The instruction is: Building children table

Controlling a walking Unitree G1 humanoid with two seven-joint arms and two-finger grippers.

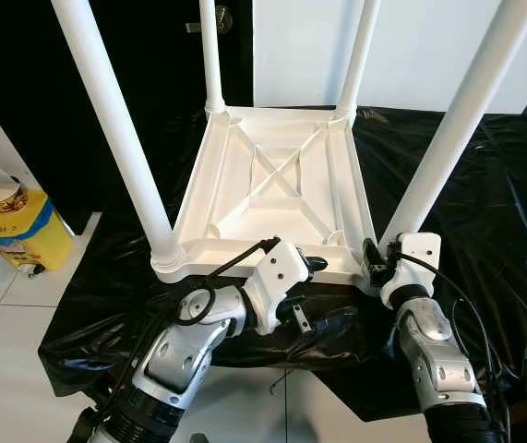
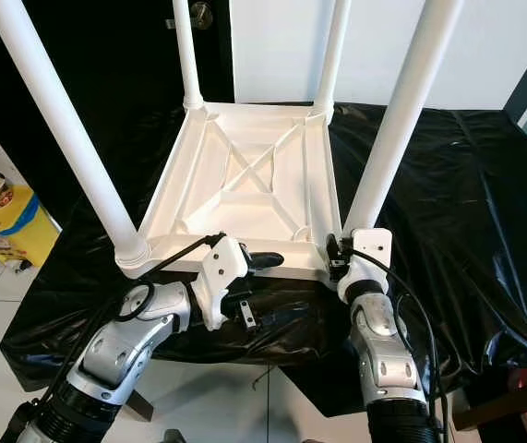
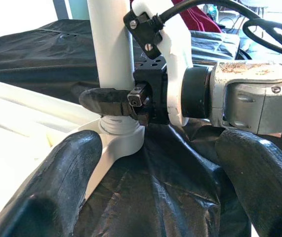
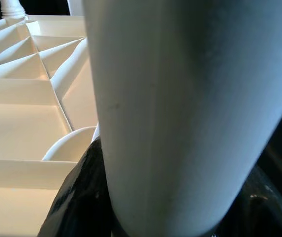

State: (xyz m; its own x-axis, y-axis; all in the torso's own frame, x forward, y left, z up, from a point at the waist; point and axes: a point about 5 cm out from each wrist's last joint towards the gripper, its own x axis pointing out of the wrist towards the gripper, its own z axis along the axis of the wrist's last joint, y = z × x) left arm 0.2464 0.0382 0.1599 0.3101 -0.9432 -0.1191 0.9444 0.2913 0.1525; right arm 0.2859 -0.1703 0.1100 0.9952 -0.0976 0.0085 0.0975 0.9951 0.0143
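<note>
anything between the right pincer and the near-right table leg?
Nothing visible. The right pincer is already shut on the near-right leg just above its socket in the upturned tabletop. The left pincer sits by the tabletop's near edge.

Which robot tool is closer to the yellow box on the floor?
Left. The left tool sits at the table's near edge, on the yellow box's side; the right tool grips the far-side leg.
</note>
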